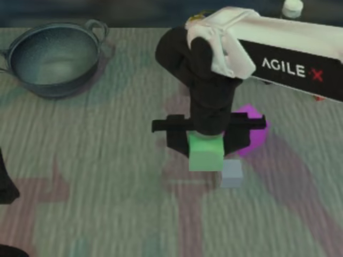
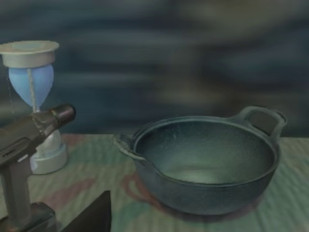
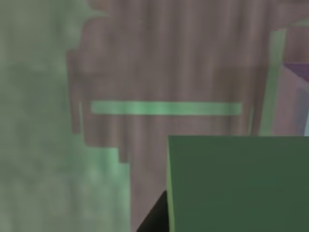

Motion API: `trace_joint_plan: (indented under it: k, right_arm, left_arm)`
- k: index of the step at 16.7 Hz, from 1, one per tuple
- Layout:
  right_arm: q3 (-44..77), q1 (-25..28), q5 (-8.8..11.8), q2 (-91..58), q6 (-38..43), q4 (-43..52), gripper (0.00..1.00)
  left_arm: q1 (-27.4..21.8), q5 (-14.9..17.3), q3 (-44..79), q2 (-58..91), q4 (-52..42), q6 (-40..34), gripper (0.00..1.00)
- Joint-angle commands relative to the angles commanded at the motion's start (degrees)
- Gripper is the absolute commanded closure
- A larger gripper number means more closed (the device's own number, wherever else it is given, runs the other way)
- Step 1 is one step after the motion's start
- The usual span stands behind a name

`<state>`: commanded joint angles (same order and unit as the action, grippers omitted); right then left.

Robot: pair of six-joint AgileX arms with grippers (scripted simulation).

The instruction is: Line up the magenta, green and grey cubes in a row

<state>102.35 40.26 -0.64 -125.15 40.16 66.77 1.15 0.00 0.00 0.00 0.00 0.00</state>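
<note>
- Your right gripper is over the middle of the table, fingers clamped either side of the green cube.
- The grey cube sits just right of the green one, and the magenta cube is behind them, half hidden by the gripper.
- Your left arm is parked at the left edge near the pot; can't tell what its fingers are doing.
</note>
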Motion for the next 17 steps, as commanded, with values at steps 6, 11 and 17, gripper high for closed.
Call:
trace_joint_plan:
  k: [6,11,17]
  right_arm:
    - [0.0,0.7,0.0,0.1,1.6,-0.1,1.00]
    - [-4.1,0.7,0.0,-1.7,1.8,-6.1,1.00]
    - [-9.0,1.2,-0.1,-4.2,1.8,-13.6,1.00]
  left_arm:
    - [0.0,0.0,0.0,0.0,0.0,0.0,0.00]
    - [0.0,0.0,0.0,0.0,0.0,0.0,0.00]
    - [0.0,0.0,0.0,0.0,0.0,0.0,0.00]
